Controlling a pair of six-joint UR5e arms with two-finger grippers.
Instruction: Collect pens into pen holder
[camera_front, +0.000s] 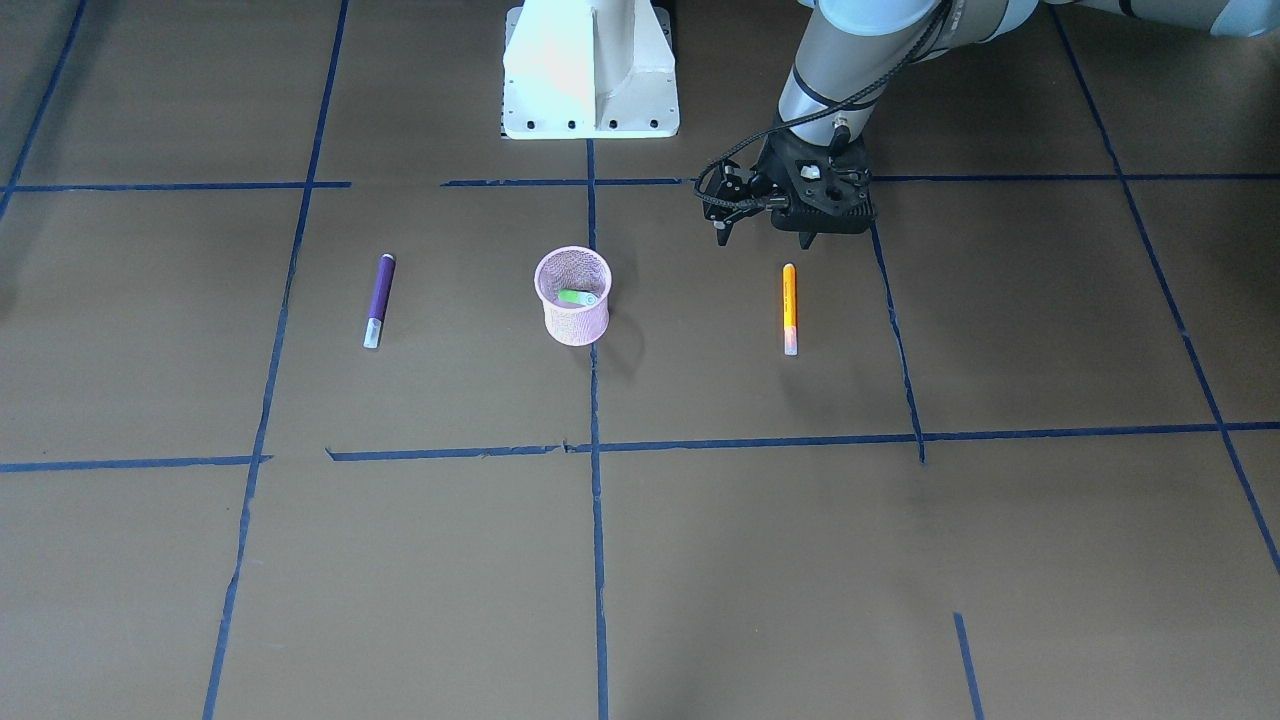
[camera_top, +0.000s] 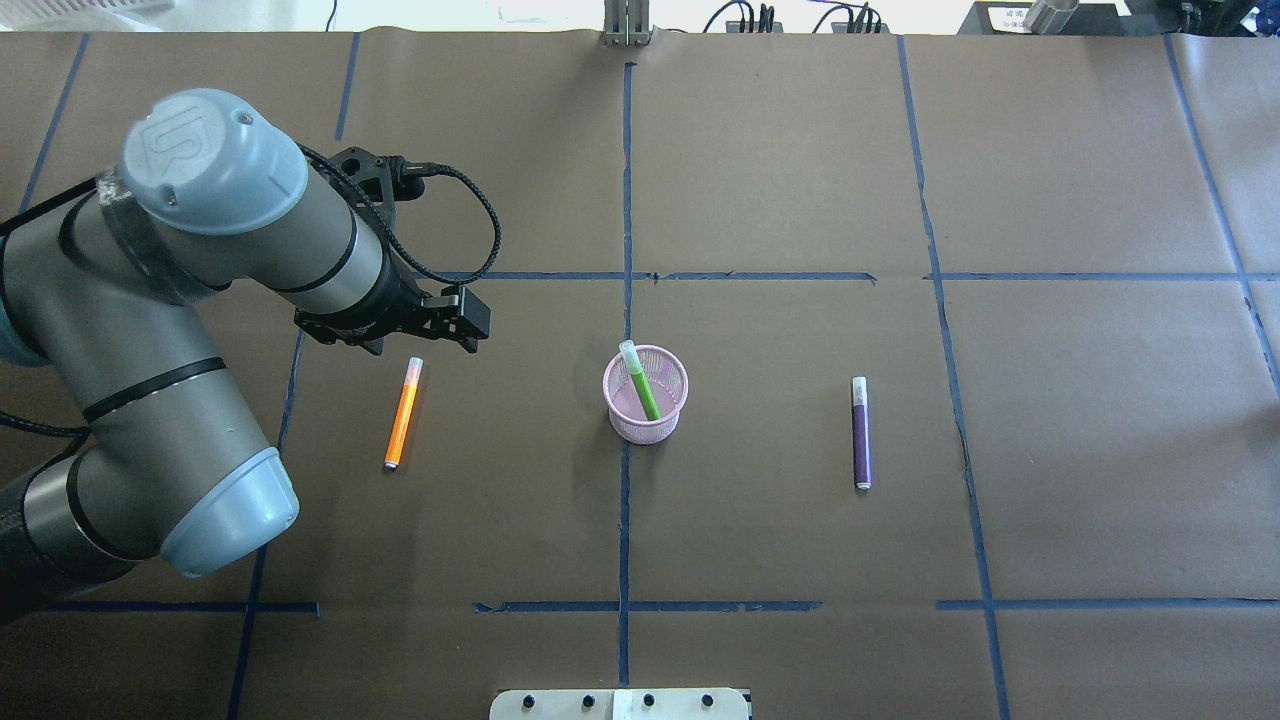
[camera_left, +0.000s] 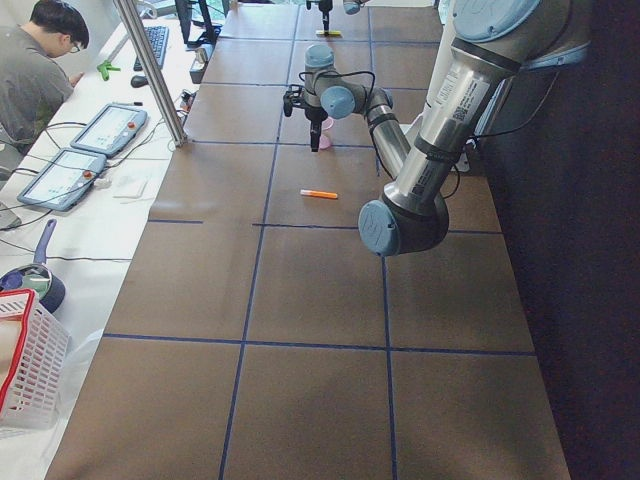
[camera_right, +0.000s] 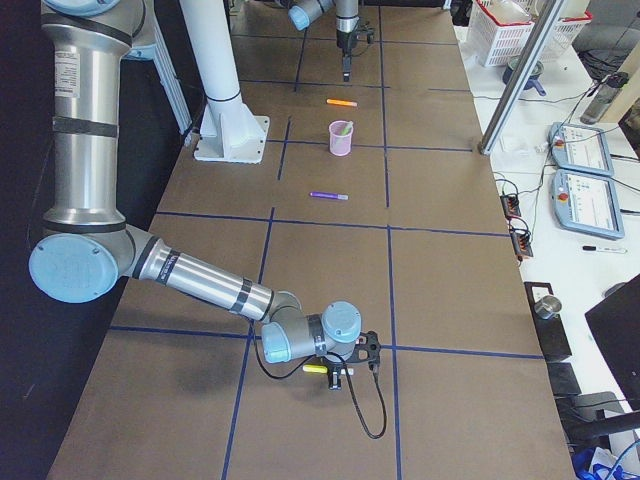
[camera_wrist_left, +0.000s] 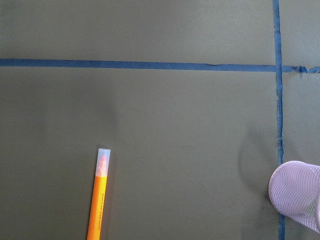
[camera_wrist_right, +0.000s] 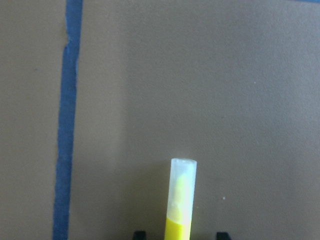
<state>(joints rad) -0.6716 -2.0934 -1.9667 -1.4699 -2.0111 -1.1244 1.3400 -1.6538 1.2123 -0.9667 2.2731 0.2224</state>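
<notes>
The left wrist view's bottom edge cuts off the slim orange pen (camera_wrist_left: 99, 197), and its corner crops the round pink wire-mesh pen holder (camera_wrist_left: 295, 192). The bright green pen (camera_top: 641, 383) stands with its lower part sunk behind the mesh. The right wrist view crops a yellow pale-capped pen (camera_wrist_right: 181, 200) and shows only the tips of the right gripper (camera_wrist_right: 181, 235), so its hold cannot be told.

Table cover (camera_top: 780, 160): brown paper, matt, faintly creased at seams. 
Grid lines (camera_top: 760, 276): blue tape, low sheen, torn edges in places. 
Pen holder (camera_top: 645, 428): pink wire mesh, see-through. 
Orange pen (camera_top: 402, 415), purple pen (camera_top: 861, 440), green pen (camera_top: 643, 385), yellow pen (camera_wrist_right: 179, 227): smooth plastic, slightly glossy; caps pale, translucent. 
Left arm (camera_top: 250, 240): smooth grey tube, satin; joint caps (camera_top: 210, 150) light-blue plastic, soft shine. 
Cable (camera_top: 470, 200): black, braided-looking. 
Base plate (camera_front: 590, 70): white, painted, glossy.
</notes>
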